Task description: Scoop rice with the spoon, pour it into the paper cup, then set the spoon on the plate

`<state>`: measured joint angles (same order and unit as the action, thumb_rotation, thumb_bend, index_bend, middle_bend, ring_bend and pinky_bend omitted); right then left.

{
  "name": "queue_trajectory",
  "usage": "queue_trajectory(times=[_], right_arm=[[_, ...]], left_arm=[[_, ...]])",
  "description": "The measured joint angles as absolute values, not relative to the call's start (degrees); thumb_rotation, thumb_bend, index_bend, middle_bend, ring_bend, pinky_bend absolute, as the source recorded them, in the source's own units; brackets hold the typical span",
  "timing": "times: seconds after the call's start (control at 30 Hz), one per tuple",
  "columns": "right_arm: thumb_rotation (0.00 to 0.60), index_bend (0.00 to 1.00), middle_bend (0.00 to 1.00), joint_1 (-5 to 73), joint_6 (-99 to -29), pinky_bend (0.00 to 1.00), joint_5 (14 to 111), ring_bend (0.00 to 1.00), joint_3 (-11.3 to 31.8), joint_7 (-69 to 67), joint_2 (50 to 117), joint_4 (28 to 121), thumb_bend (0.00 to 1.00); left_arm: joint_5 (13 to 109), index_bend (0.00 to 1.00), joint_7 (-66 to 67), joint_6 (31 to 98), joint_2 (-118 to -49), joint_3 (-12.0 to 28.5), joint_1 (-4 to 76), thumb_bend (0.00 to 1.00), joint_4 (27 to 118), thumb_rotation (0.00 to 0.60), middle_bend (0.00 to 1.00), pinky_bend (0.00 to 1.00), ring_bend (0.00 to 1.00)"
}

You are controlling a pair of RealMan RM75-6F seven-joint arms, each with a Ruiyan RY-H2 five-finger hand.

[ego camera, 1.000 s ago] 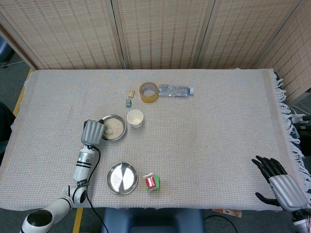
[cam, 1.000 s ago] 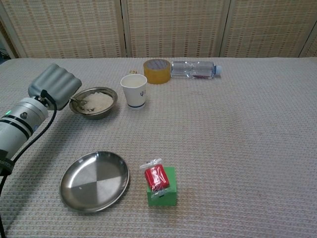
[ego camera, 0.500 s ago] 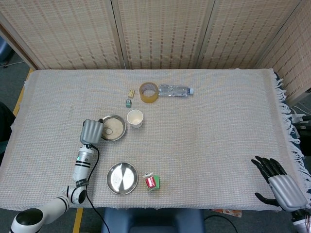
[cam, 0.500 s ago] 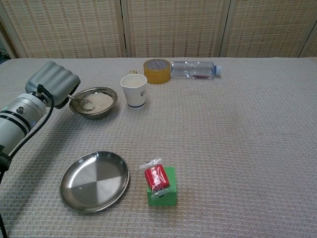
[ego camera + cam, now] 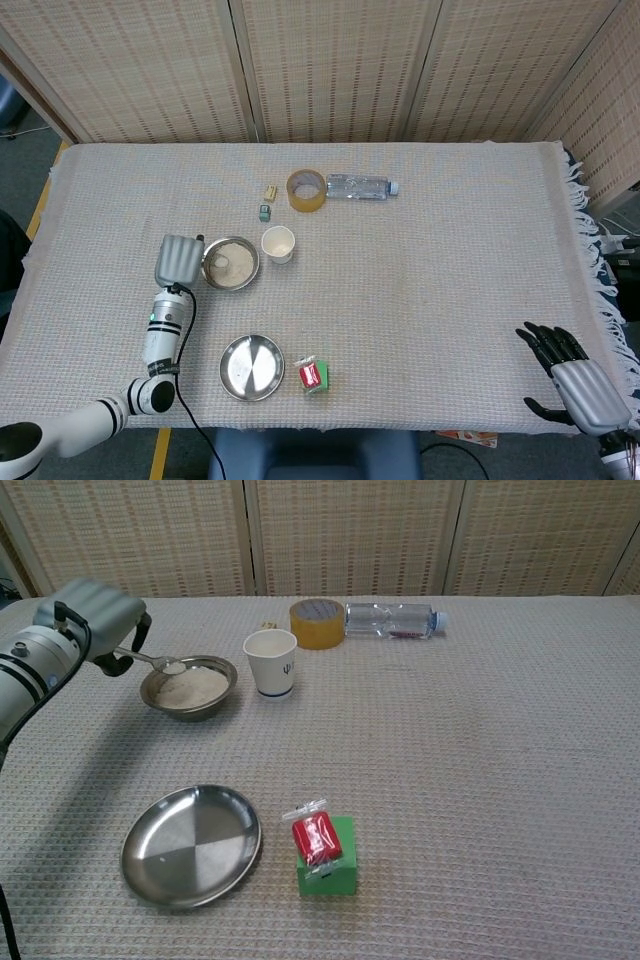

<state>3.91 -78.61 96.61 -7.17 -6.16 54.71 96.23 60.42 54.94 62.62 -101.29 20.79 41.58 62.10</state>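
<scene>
L hand [image 5: 92,615] fingers pinch thin metal spoon [image 5: 150,661] w/ rice, handle left, over round steel bowl [image 5: 189,688]; R hand [image 5: 572,370] fingers spread.

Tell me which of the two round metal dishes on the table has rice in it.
The small steel bowl beside the white paper cup holds the rice; the left hand holds a metal spoon above it. The flat steel plate nearer the table's front edge is bare.

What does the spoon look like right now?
The spoon is small, shiny and looks like metal. The left hand holds its handle, and its scoop end, carrying a little rice, hangs just above the rice bowl, close to level. It touches only the hand.
</scene>
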Motion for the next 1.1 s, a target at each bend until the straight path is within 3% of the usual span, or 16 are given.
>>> queue_trajectory(times=[0.5, 1.1], right_arm=[[0.6, 0.0, 0.0, 4.53, -77.67, 0.0, 95.79, 0.0, -6.88, -6.96, 54.61, 96.07, 0.12], [0.6, 0.0, 0.0, 4.89, -77.41, 0.0, 94.7, 0.0, -6.35, -8.9, 54.17, 95.51, 0.12]], left_arm=[[49.05, 0.71, 62.08, 63.36, -98.33, 24.19, 47.24, 0.41, 71.43, 0.6, 1.0, 1.0, 1.0], [40.22, 0.71, 65.16, 62.81, -101.83, 24.15, 56.31, 0.41, 67.79, 0.6, 1.0, 1.0, 1.0]])
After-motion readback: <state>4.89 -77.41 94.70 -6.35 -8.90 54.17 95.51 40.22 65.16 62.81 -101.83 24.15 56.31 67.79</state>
